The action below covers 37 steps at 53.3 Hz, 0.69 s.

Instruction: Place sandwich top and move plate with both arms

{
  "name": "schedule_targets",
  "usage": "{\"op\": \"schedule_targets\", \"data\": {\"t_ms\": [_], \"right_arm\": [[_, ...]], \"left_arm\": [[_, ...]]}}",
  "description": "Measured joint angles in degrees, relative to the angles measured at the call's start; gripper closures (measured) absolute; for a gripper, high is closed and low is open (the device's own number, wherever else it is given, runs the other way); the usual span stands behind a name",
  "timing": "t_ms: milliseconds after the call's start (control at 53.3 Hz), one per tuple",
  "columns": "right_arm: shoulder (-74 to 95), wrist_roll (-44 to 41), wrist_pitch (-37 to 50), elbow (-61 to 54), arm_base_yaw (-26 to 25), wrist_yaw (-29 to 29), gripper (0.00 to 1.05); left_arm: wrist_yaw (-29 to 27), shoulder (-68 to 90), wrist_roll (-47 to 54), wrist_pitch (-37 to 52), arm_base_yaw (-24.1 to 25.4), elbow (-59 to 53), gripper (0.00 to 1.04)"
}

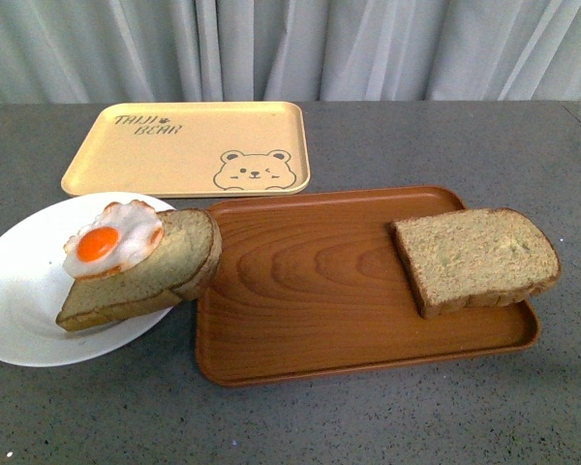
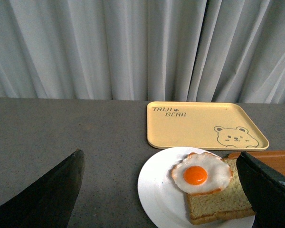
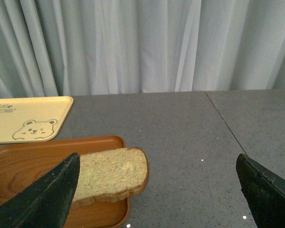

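Observation:
The sandwich top (image 1: 476, 258) is a plain speckled tan slice lying on the right end of the brown wood-grain tray (image 1: 310, 291), its rounded end over the tray's rim; it also shows in the right wrist view (image 3: 111, 175). The white plate (image 1: 24, 291) sits at the left and bears a like slice (image 1: 150, 271) topped with a fried egg (image 1: 111, 240); the plate also shows in the left wrist view (image 2: 161, 190). Neither arm shows in the front view. My left gripper (image 2: 164, 199) is open, short of the plate. My right gripper (image 3: 156, 197) is open, short of the sandwich top.
A yellow bear-print tray (image 1: 189, 147) lies at the back left on the grey table (image 1: 368, 417). The egg-bearing slice leans over the brown tray's left rim. White curtains (image 1: 290, 48) hang behind the table.

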Motion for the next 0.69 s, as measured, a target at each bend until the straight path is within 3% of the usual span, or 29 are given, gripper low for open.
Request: {"op": "schedule_targets", "data": {"t_ms": [694], "right_arm": [[0.00,-0.02,0.00,0.00,0.00,0.00,0.09]], "left_arm": [[0.00,0.00,0.00,0.00,0.00,0.00,0.09]]}}
